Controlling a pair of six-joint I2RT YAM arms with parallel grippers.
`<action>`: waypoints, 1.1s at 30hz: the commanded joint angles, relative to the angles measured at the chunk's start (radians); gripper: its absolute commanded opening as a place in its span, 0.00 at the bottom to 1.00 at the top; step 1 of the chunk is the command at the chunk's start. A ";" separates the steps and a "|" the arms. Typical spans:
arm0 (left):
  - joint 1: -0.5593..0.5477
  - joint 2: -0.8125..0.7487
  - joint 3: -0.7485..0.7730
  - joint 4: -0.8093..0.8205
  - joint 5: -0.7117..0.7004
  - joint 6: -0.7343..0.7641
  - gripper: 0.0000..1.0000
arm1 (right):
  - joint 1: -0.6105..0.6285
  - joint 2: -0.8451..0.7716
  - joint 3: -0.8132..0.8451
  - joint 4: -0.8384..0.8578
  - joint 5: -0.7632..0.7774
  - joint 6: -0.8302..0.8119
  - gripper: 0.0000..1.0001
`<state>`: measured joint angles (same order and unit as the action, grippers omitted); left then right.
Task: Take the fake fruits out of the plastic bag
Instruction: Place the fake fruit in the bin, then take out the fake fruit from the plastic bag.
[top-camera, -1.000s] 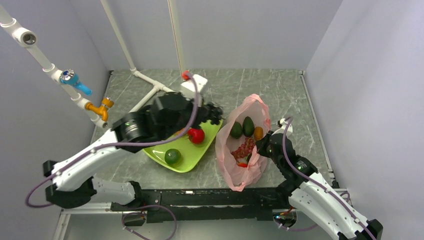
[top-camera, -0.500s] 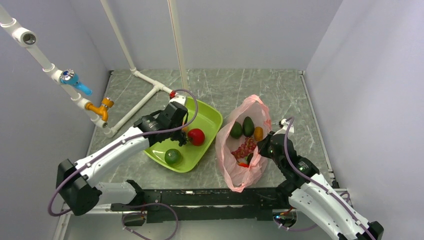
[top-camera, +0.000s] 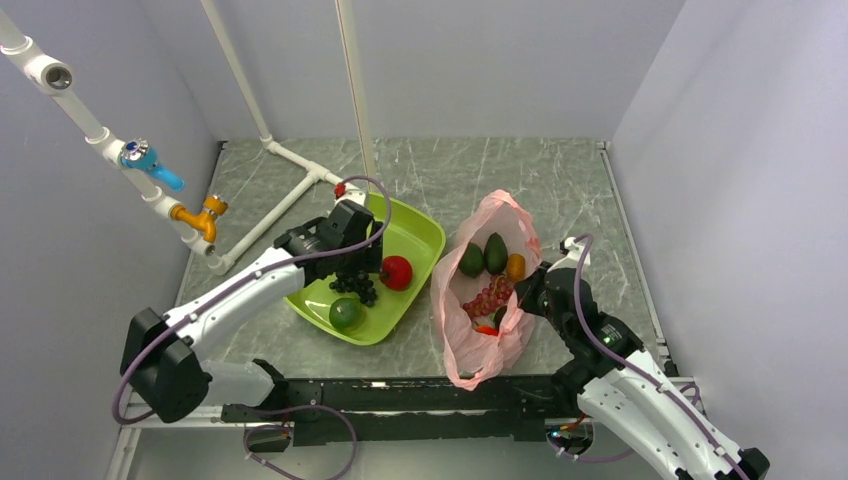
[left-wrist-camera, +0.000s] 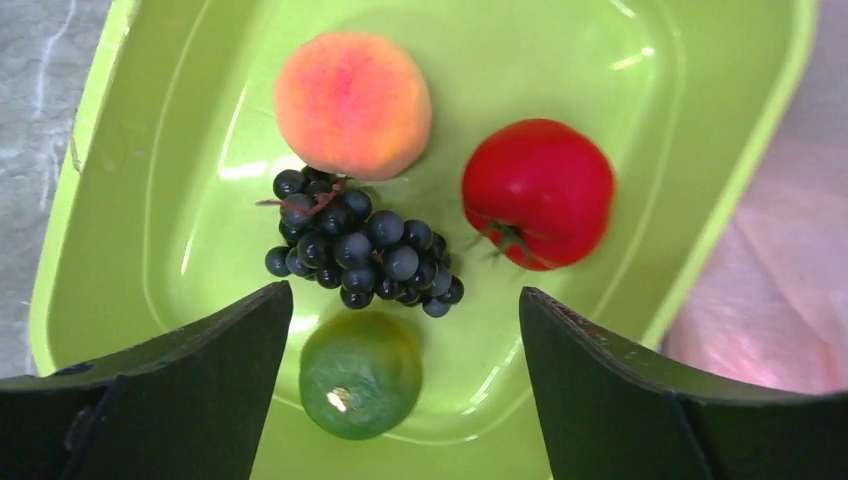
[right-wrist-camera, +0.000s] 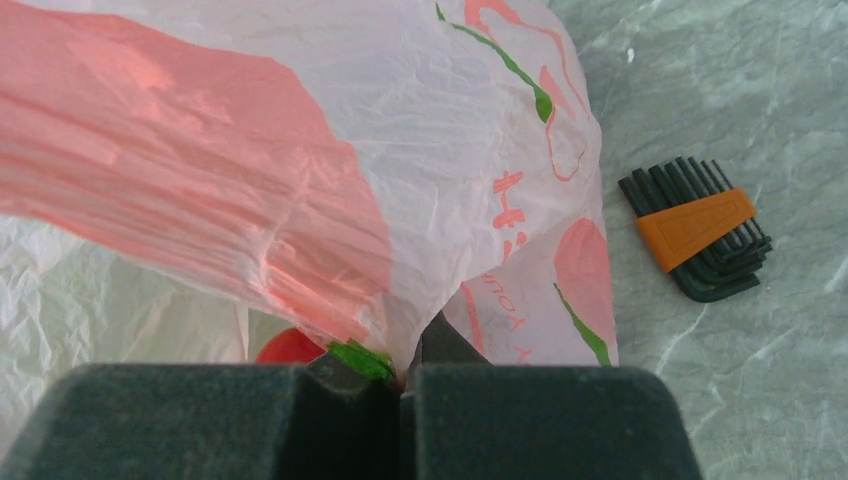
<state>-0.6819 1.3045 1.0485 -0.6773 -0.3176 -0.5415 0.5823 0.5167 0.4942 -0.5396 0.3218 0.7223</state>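
The pink plastic bag (top-camera: 470, 352) lies open right of centre; inside it lie two dark avocados (top-camera: 484, 256), an orange fruit (top-camera: 516, 266), a red grape bunch (top-camera: 487, 297) and a red fruit (top-camera: 485, 329). My right gripper (top-camera: 530, 293) is shut on the bag's right edge; in the right wrist view the film (right-wrist-camera: 300, 180) is pinched between the jaws of that gripper (right-wrist-camera: 405, 375). My left gripper (left-wrist-camera: 400, 340) hangs open over the lime-green tray (left-wrist-camera: 120, 200). On the tray lie a peach (left-wrist-camera: 352, 104), a red fruit (left-wrist-camera: 537, 192), a dark grape bunch (left-wrist-camera: 358, 250) and a green fruit (left-wrist-camera: 360, 373).
White pipes with a blue valve (top-camera: 150, 160) and an orange valve (top-camera: 205, 215) run along the left wall and across the table's back left. A set of hex keys (right-wrist-camera: 700, 240) lies on the table right of the bag. Walls close the table in on three sides.
My left arm came down over the tray and its gripper opened; the dark grape bunch now lies loose on the tray. The right gripper has kept its hold on the bag.
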 joint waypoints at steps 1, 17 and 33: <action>0.002 -0.114 0.016 0.035 0.087 -0.022 0.90 | 0.000 -0.009 0.059 -0.035 -0.047 -0.002 0.00; -0.445 -0.289 -0.075 0.586 0.215 0.046 0.69 | 0.001 -0.005 0.036 0.083 -0.254 -0.067 0.00; -0.578 0.397 0.289 0.499 -0.152 0.012 0.51 | 0.001 -0.068 0.029 0.072 -0.244 -0.070 0.00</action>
<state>-1.2766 1.5749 1.1793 -0.1444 -0.3729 -0.5144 0.5823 0.4492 0.5114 -0.4988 0.0769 0.6647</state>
